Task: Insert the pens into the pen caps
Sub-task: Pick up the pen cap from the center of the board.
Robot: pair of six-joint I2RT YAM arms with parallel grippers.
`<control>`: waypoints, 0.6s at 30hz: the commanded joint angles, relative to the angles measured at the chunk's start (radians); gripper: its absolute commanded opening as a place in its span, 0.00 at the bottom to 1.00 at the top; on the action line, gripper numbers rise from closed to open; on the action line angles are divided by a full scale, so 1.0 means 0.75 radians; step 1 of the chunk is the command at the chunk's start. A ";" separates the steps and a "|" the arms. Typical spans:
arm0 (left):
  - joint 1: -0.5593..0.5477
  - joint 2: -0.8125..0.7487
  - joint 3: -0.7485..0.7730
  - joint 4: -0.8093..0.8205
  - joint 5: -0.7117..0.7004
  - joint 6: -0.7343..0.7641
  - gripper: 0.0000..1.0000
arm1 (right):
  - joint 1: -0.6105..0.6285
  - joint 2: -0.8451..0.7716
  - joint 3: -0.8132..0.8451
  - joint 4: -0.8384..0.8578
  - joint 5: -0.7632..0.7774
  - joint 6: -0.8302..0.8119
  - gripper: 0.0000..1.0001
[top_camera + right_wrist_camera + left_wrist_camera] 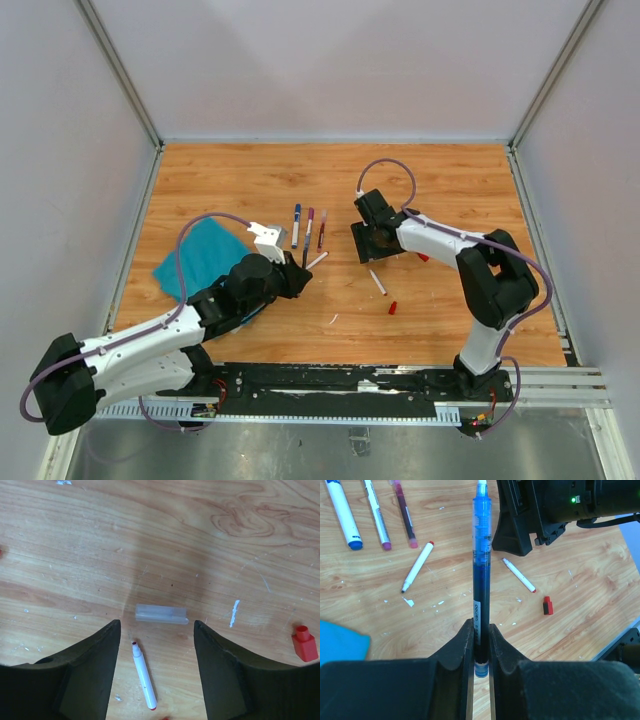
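Pens, total: six.
Pens with caps on: three, namely the blue-capped pen [343,512], the purple-capped pen [376,512] and the pink-capped pen [404,512].
Pens, white, uncapped: two, namely the left white pen [417,567] and the right white pen [519,575].
Pens, blue barrel: one, the blue-barrelled pen [481,555].
Loose caps, total: three.
Loose caps, red: two, namely the near red cap [393,307] and the far red cap [423,257].
Loose caps, clear: one, the clear cap [161,614].
Cloths: one, the teal cloth [200,258].
Robot arms: two, namely the left arm [150,345] and the right arm [490,280].
White flecks on the wood: several, too small to count.
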 commanded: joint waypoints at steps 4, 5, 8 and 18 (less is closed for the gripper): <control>-0.008 -0.045 -0.003 -0.006 -0.018 0.004 0.01 | -0.023 0.064 0.056 0.007 -0.010 0.003 0.54; -0.007 -0.050 -0.007 -0.006 -0.018 0.003 0.00 | -0.024 0.070 0.060 0.004 -0.009 0.001 0.53; -0.007 -0.059 -0.010 -0.006 -0.018 0.006 0.01 | -0.024 0.081 0.064 0.000 -0.002 -0.001 0.52; -0.008 -0.086 -0.024 -0.017 -0.027 0.007 0.00 | -0.023 0.126 0.070 -0.005 0.020 -0.011 0.47</control>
